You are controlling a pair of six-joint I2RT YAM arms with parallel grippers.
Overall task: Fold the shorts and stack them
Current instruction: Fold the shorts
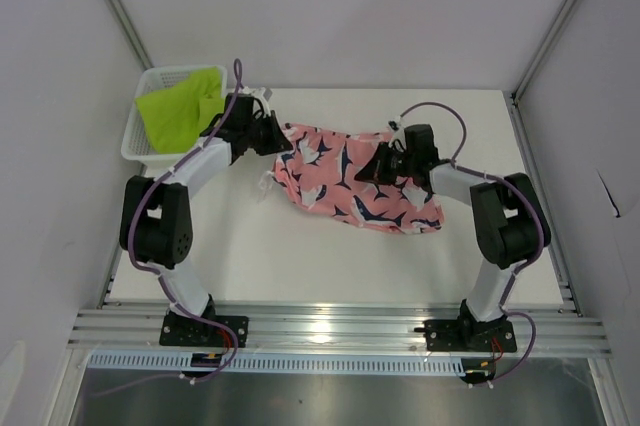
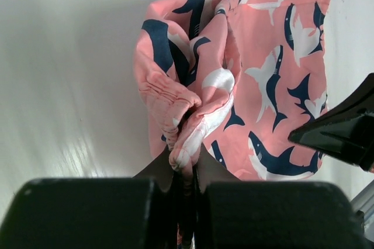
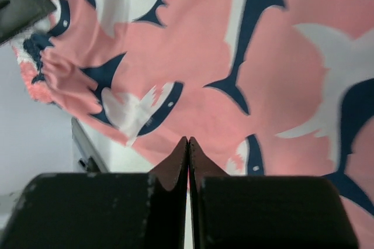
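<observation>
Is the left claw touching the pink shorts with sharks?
Touching. The left wrist view shows the left gripper shut on a bunched fold of the coral-pink shark-print cloth shorts.

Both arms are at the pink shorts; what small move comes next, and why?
Probably open the right gripper to grasp the cloth too: the left gripper is shut on the pink shorts at the bunched waistband, the right gripper is shut and empty over them.
</observation>
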